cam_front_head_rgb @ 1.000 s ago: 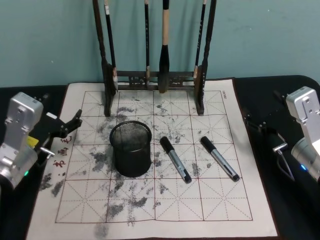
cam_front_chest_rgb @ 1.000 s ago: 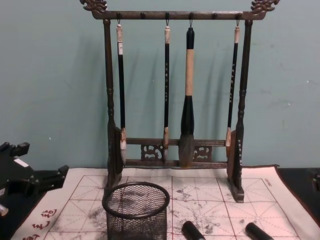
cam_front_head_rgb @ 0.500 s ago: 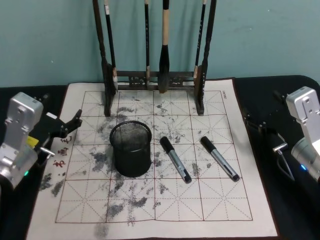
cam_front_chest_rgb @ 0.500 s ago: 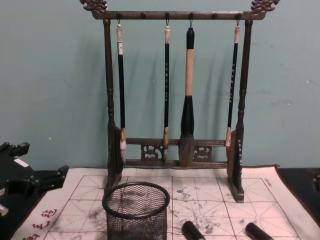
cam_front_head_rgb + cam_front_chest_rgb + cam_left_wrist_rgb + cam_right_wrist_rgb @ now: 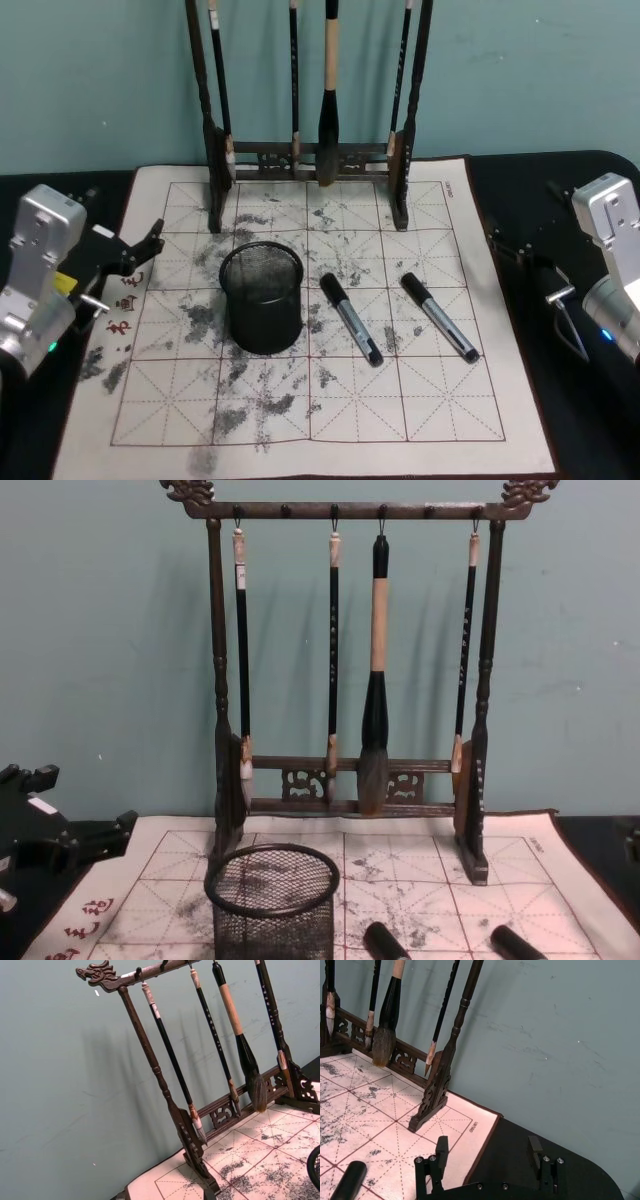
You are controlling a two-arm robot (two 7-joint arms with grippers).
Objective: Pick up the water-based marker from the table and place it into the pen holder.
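Grey-bodied and capped: nearer marker (image 5: 350,318) flat on the gridded mat (image 5: 420,410) over the dark table (image 5: 510,190), just right of the pen holder (image 5: 262,297) without touching it. Second marker (image 5: 438,316) farther right, roughly parallel. Holder upright, seemingly empty.

No movement anywhere over the last second, with marker positions and arm poses the same. Probably no approach begun yet, so the whole pick-and-place still ahead.

Left gripper (image 5: 140,252) at the mat's left edge, fingers spread, holding nothing. Right gripper (image 5: 488,1152) off the mat's right edge, fingers wide apart, equally empty.

From the right wrist view: that gap plain, plus one marker's end. From the chest view: markers cropped to stubs, brush rack (image 5: 350,680) at full height — from the head view, the reverse.
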